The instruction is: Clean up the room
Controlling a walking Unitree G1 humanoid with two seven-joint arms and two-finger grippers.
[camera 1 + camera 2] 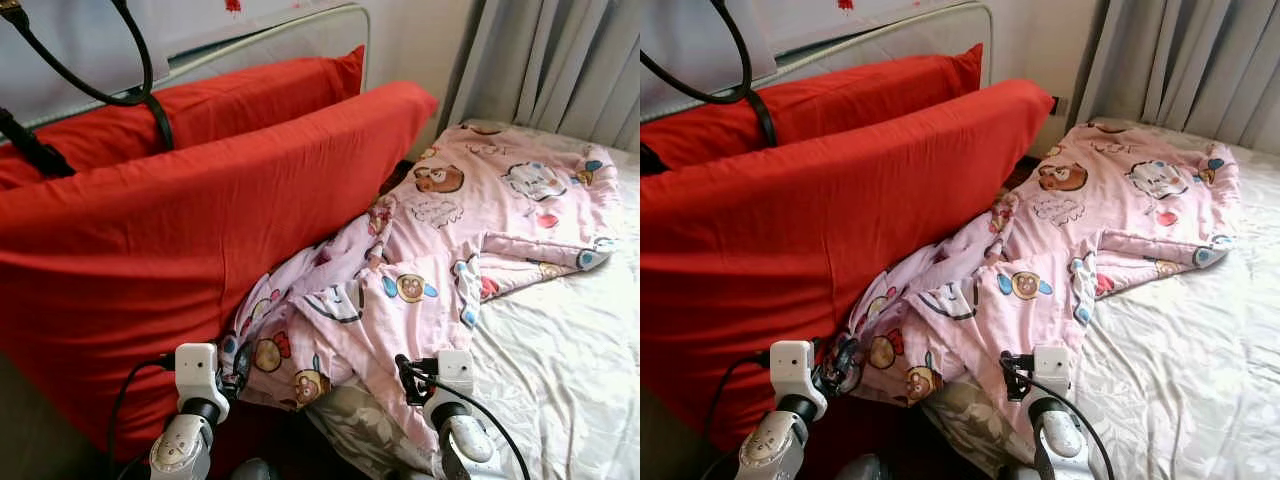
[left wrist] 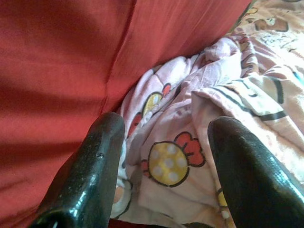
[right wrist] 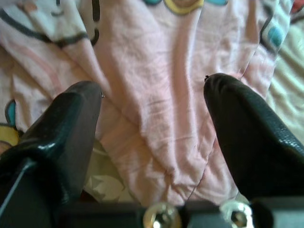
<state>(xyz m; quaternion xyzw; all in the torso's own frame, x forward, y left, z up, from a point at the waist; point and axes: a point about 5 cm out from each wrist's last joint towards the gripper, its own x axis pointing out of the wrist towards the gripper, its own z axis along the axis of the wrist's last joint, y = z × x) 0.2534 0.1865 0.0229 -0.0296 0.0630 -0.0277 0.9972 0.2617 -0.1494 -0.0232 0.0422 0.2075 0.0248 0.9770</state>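
Note:
A crumpled pink blanket (image 1: pixel 450 230) with cartoon prints lies across the bed, its near corner bunched against a big red pillow (image 1: pixel 180 230). My left gripper (image 1: pixel 238 368) is open at that bunched corner, where the red fabric meets the blanket (image 2: pixel 190 118); its fingers (image 2: pixel 95 161) hold nothing. My right gripper (image 1: pixel 408 378) is open just over the blanket's near edge (image 3: pixel 152 118), with pink cloth showing between its fingers (image 3: pixel 247 133) and nothing gripped.
A second red pillow (image 1: pixel 230 100) leans behind the first against the headboard (image 1: pixel 300 25). A white sheet (image 1: pixel 560 360) covers the bed on the right. A grey leaf-patterned cloth (image 1: pixel 350 420) pokes out under the blanket. Grey curtains (image 1: pixel 560 60) hang behind. Black cables (image 1: pixel 130 80) loop at upper left.

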